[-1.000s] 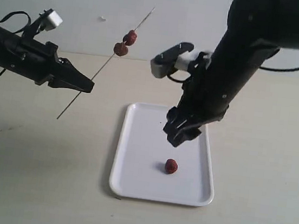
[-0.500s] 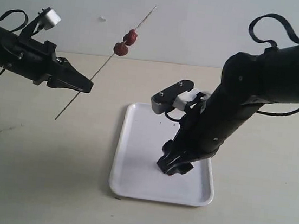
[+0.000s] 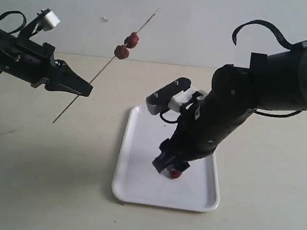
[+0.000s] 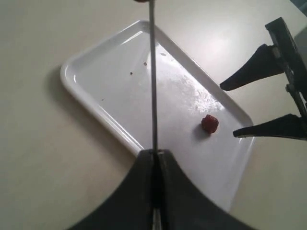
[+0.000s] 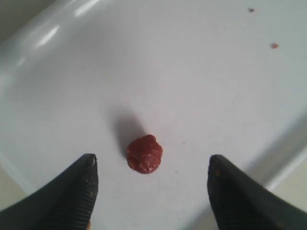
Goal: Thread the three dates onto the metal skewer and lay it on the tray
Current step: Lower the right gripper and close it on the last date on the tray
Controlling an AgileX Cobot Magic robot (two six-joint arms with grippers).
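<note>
1. White plastic tray (image 3: 136,163) lies flat on the pale table (image 3: 33,179), its long side running away from the exterior camera. It has rounded corners and a low raised rim.
2. Only one thing sits in the tray: a loose date (image 5: 144,154), wrinkled and dark red-brown. It rests on the tray floor in the half nearer the exterior camera, clear of the rim.
3. A few tiny dark specks (image 4: 131,73) dot the tray floor towards its other end, well apart from that date.
4. Right gripper (image 5: 152,164) is low over the tray with its jaws spread wide. The loose date sits between the two fingers, and neither finger touches it, so this gripper grasps nothing.
5. In the exterior view the right arm leans in over the tray and hides part of its far right side. Its fingers stand just beside the date.
6. Left gripper (image 3: 86,89) is off to the left of the tray, above the table, clenched on the metal skewer (image 3: 106,67) near its lower end.
7. The skewer is held in the air, tilted, with its upper end rising against the pale wall (image 3: 210,21).
8. Two skewered dates (image 3: 127,45) sit close together on the upper part of the rod, well above the gripper and apart from the tray.
</note>
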